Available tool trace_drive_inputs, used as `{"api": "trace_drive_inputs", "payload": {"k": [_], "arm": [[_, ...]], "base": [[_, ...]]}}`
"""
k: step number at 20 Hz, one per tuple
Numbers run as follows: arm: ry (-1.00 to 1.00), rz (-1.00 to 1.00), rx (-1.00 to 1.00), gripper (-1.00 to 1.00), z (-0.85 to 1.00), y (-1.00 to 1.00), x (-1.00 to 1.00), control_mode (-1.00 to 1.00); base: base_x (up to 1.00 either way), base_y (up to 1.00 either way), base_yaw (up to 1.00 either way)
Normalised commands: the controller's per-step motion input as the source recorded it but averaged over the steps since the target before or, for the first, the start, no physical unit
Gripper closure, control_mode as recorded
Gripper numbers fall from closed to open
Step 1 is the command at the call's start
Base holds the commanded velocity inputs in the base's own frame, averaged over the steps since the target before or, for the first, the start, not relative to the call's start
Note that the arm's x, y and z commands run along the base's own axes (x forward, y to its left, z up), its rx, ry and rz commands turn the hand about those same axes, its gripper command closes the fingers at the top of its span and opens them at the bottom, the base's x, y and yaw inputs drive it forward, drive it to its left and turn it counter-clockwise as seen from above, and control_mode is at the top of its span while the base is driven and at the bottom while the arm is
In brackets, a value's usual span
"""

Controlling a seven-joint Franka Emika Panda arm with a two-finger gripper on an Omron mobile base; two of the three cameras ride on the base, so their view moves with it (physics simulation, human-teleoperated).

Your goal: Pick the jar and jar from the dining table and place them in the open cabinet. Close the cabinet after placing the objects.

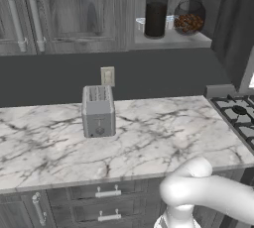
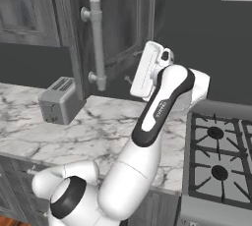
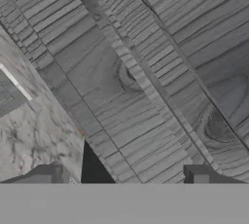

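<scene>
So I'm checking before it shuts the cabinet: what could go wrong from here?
The open gripper faces the door panel, not the bar handle; a push there might skid along the wood. The tall jar and round jar sit near the shelf's front edge, so a hard swing might knock them. The toaster stands well to the left of the door.

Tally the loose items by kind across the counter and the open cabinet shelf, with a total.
Jars: 2, a tall jar and a round jar, both on the cabinet shelf
Toasters: 1, the toaster on the counter
White items: 1, behind the tall jar on the cabinet shelf
Total: 4
</scene>
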Motion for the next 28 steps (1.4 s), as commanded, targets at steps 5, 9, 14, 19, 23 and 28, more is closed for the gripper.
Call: {"api": "trace_drive_inputs", "payload": {"k": [5,9,14,19,23,28], "arm": [[0.0,0.0,-0.07,-1.0,0.05,0.88,0.26,-1.0],[0.0,-0.03,-0.08,-1.0,0.09,0.83,0.37,-1.0],[0.0,-0.07,-0.08,-1.0,0.03,0.76,0.6,-1.0],[0.0,-0.08,-0.07,-1.0,0.0,0.72,0.61,-1.0],[0.0,-0.11,-0.07,-1.0,0.0,0.73,0.65,-1.0],[0.0,-0.13,-0.07,-1.0,0.0,0.75,0.62,-1.0]], "base": [[0.0,0.0,0.0],[0.0,0.0,0.0],[0.0,0.0,0.0],[0.0,0.0,0.0],[0.0,0.0,0.0],[0.0,0.0,0.0]]}}
